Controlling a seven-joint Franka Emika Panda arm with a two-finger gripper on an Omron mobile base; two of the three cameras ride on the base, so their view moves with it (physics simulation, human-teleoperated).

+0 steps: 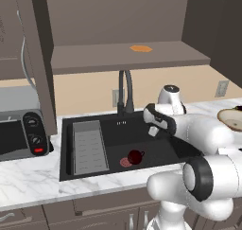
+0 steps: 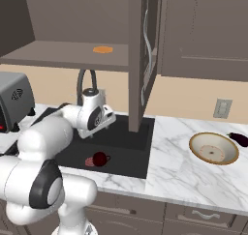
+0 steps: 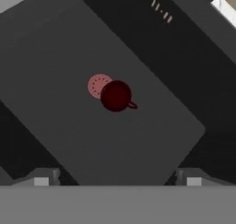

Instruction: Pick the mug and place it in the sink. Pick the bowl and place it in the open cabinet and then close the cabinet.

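Observation:
The dark red mug (image 1: 135, 156) (image 2: 100, 158) (image 3: 116, 96) stands upright on the floor of the black sink (image 1: 118, 138) (image 2: 127, 151) (image 3: 64, 57), right beside the red drain (image 3: 98, 85). My gripper (image 1: 152, 128) (image 2: 98, 126) (image 3: 117, 180) hovers above the basin, open and holding nothing, with the mug well below its fingertips (image 3: 41, 179). On the marble counter to the right of the sink rests the tan bowl (image 1: 231, 119) (image 2: 213, 148). The wall cabinet (image 1: 127, 58) (image 2: 63, 52) is open, its door (image 1: 40, 58) (image 2: 143, 60) swung outward.
A small orange patch (image 1: 141, 48) (image 2: 102, 49) lies on the cabinet shelf. A dark faucet (image 1: 125, 89) (image 2: 86, 81) rises behind the sink and a grey ribbed tray (image 1: 89, 146) fills its left side. A toaster oven (image 1: 21, 134) stands left. A dark eggplant (image 2: 240, 139) lies past the bowl.

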